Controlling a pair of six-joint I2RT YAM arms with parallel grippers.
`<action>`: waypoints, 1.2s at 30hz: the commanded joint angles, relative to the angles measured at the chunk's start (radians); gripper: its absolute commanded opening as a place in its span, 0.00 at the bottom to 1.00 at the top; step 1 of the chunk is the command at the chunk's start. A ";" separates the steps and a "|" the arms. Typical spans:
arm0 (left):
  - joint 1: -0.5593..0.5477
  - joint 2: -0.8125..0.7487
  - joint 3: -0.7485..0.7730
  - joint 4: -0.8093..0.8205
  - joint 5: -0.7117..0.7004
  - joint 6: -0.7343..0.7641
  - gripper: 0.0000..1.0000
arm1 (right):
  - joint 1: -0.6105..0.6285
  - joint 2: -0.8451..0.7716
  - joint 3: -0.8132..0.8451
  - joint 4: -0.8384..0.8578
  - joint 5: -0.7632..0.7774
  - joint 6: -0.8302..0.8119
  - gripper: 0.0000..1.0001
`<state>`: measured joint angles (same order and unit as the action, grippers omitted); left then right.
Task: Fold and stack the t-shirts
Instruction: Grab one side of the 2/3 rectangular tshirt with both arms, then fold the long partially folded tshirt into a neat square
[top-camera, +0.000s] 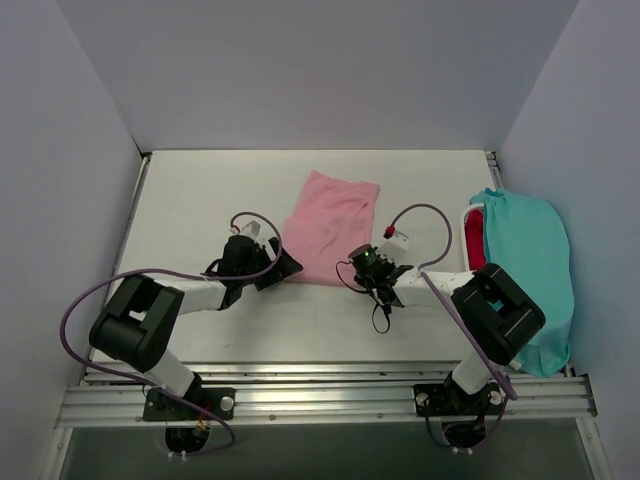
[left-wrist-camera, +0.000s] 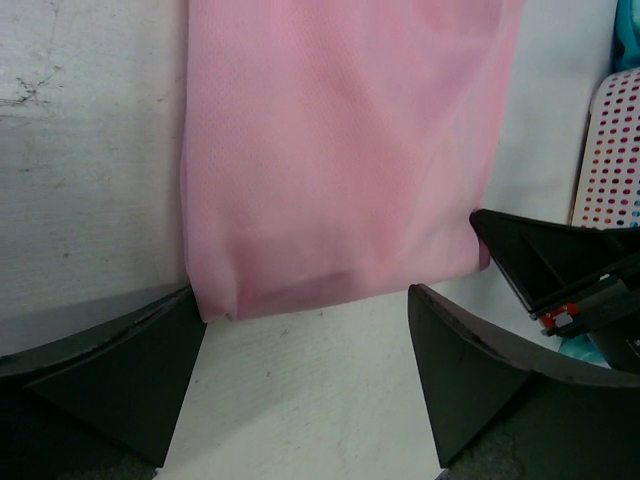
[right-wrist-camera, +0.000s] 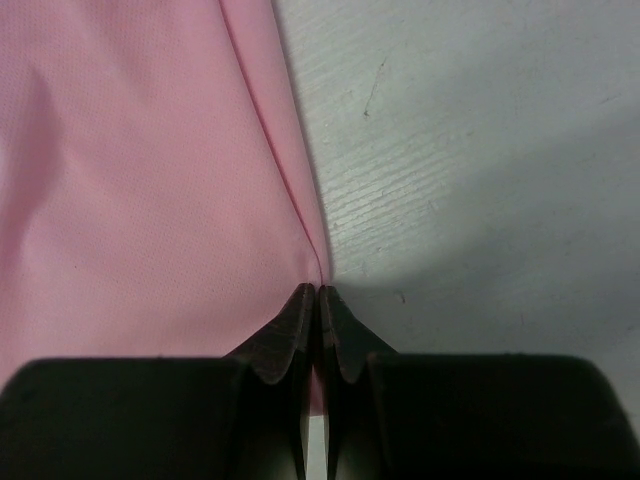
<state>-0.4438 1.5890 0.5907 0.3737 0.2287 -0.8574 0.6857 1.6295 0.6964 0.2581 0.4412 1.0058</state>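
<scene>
Top external view, looking down on a white counter (top-camera: 200, 200) with two robot arms at its near edge. One pink t-shirt (top-camera: 330, 225) lies in the middle of the counter, just beyond both arms' tips. It shows as a long narrow panel with no sleeves sticking out. We judge it is folded lengthwise and needs at least one more fold across.

The left fingers (top-camera: 285, 270) are spread wide and hold nothing. In the left wrist view they sit just beside the shirt's near edge. The right fingers (right-wrist-camera: 318, 292) are pressed together at the near right corner. In the right wrist view the shirt's edge runs straight in between their tips, so we read this as a pinch on the pink cloth.

At the right side of the counter stands a white basket (left-wrist-camera: 608, 140) with a perforated wall. A teal t-shirt (top-camera: 530, 250) is draped loosely over it, and a red t-shirt (top-camera: 473, 240) shows at its left rim. Neither looks folded.

We see no stack of finished shirts, so we judge the task to be early: one shirt part folded, the others waiting. We cannot tell whether the basket hides more shirts.
</scene>
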 joint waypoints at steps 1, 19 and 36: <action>-0.003 0.077 -0.035 -0.104 -0.094 0.012 0.89 | -0.009 -0.031 -0.012 -0.054 0.042 0.001 0.00; -0.033 0.134 -0.086 0.041 -0.089 -0.011 0.02 | 0.003 -0.105 -0.064 -0.077 0.022 0.011 0.00; -0.214 -0.685 -0.025 -0.679 -0.322 -0.052 0.04 | 0.075 -0.500 -0.103 -0.342 -0.049 0.042 0.00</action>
<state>-0.6594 0.9546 0.5034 -0.1360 -0.0261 -0.9142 0.7593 1.1713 0.5758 0.0189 0.3569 1.0473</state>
